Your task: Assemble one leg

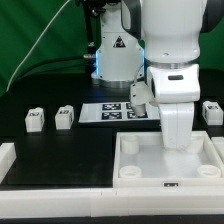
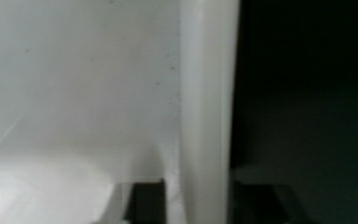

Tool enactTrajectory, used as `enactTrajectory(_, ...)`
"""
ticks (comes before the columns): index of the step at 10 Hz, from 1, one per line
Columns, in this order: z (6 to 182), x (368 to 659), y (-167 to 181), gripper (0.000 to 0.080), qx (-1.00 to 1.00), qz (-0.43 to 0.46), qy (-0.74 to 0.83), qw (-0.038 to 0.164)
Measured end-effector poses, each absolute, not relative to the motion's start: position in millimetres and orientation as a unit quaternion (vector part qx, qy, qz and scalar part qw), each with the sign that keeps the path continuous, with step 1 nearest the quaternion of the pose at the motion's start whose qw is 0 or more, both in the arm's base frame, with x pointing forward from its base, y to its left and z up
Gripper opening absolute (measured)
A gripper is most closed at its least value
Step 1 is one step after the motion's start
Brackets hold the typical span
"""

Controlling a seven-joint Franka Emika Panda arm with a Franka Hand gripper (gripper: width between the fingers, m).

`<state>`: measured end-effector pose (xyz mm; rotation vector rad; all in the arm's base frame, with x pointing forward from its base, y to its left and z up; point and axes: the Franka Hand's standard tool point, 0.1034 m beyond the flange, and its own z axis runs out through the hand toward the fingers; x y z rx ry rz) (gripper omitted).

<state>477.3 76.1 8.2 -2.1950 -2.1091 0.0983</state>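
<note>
Two legs (image 1: 35,120) (image 1: 65,117) sit side by side on the counter (image 1: 60,150). My end effector (image 1: 175,143) hangs over the white tray (image 1: 135,165); I cannot tell if its opening is wide or narrow.

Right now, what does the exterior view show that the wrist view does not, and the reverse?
Only the exterior view: the white robot arm, the large white square tray-like part, the flat white marker board, and small white stubby tagged legs on the black table, two at that view's left, one at its right. Only the wrist view: a blurred close white surface edged by darkness, unidentifiable. Both: white against black, nothing more.
</note>
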Motion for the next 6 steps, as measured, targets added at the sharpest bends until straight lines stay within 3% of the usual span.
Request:
enactTrajectory(1, 8.2, 477.3, 76.1, 0.0291, -0.720, 0.032, -0.691, 0.048)
enactTrajectory(2, 8.3, 477.3, 76.3, 0.0473, -0.722, 0.032, -0.690, 0.048)
enactTrajectory(3, 8.4, 477.3, 76.8, 0.0588, -0.725, 0.032, -0.687, 0.048)
enactTrajectory(6, 8.5, 477.4, 76.8, 0.0646, -0.726, 0.032, -0.686, 0.048)
